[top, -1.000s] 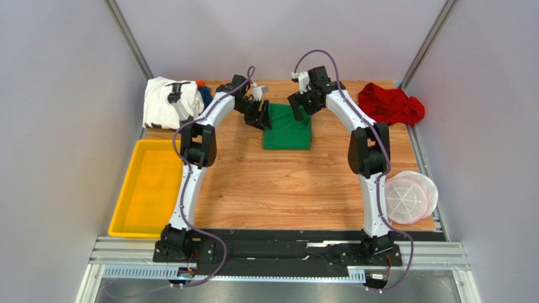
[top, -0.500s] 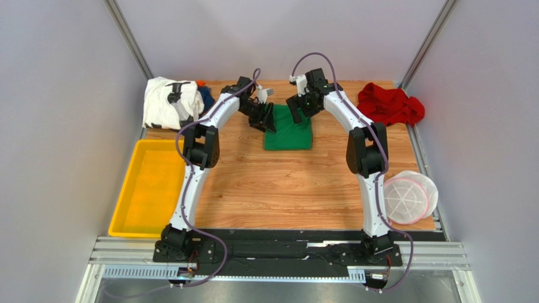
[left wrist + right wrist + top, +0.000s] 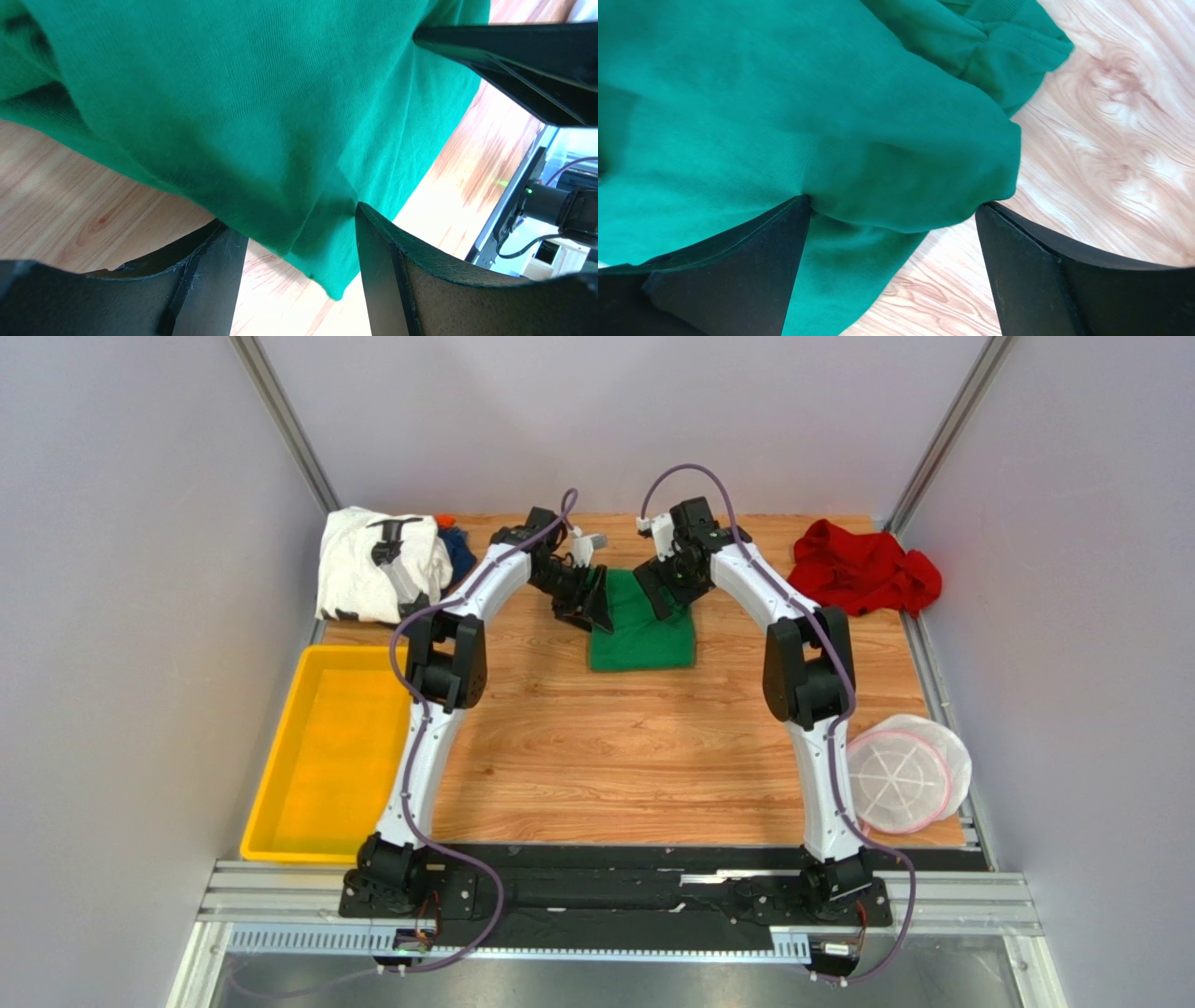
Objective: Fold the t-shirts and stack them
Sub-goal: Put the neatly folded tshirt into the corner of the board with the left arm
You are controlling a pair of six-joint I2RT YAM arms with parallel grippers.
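Observation:
The green t-shirt (image 3: 643, 636) lies folded on the wooden table, at the back centre. My left gripper (image 3: 588, 601) is at its far left corner. In the left wrist view my left gripper (image 3: 295, 225) is open, with a corner of the green cloth (image 3: 231, 105) hanging between its fingers. My right gripper (image 3: 658, 588) is over the shirt's far edge. It is wide open (image 3: 892, 207), and a rounded fold of green cloth (image 3: 808, 119) sits between its fingers. The white printed t-shirt (image 3: 368, 560), a dark blue one (image 3: 457, 550) and the red one (image 3: 866, 569) lie crumpled at the back corners.
A yellow tray (image 3: 292, 781) stands along the table's left edge. A round white-and-pink mesh basket (image 3: 909, 773) sits at the front right. Bare wood (image 3: 631, 756) stretches between the green shirt and the arm bases. Grey walls close in the back and sides.
Both grippers have closed in on the far edge of the green shirt, the right one coming down and towards the left one. The jaws have stayed apart.

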